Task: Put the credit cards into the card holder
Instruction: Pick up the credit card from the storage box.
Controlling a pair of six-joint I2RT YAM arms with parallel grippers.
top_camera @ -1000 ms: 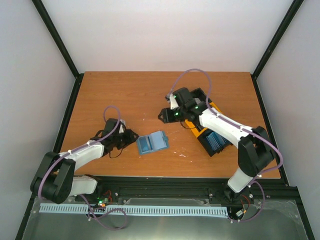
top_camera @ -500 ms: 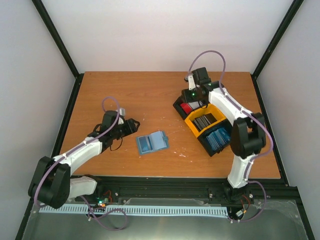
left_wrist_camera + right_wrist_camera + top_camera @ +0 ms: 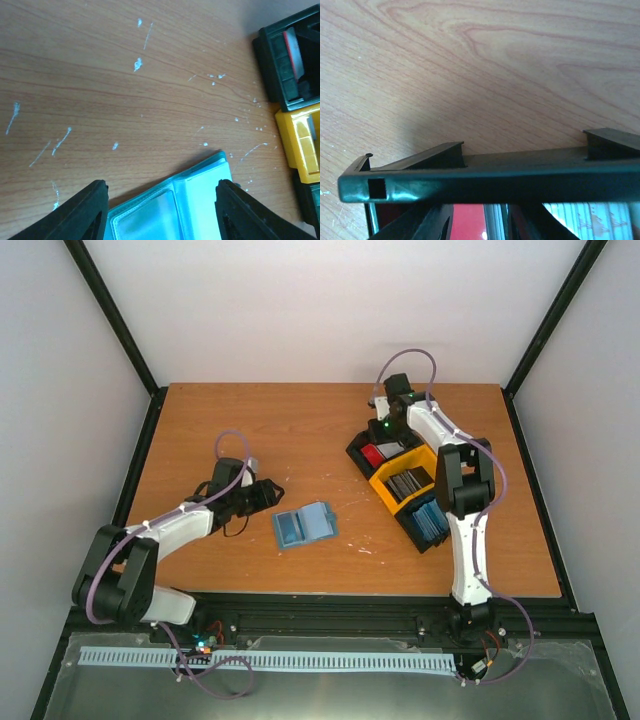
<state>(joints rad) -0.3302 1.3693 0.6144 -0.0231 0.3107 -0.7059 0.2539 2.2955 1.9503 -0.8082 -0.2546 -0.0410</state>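
Right gripper [image 3: 479, 222] straddles the red credit cards [image 3: 466, 224] in the tray's [image 3: 485, 182] end compartment, clamped or not I cannot tell, and may catch its wall or lift 2 at once; the card holder [image 3: 303, 526] lies open well apart.

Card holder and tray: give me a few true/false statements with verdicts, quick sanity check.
1. The card holder lies open on the table. True.
2. The left fingers grip a red card. False: they stand apart with nothing held, just short of the holder.
3. The red cards sit in the yellow compartment of the tray. False: they are in the far black compartment, and the yellow one holds grey cards.
4. The right fingers are down at the red-card compartment. True.
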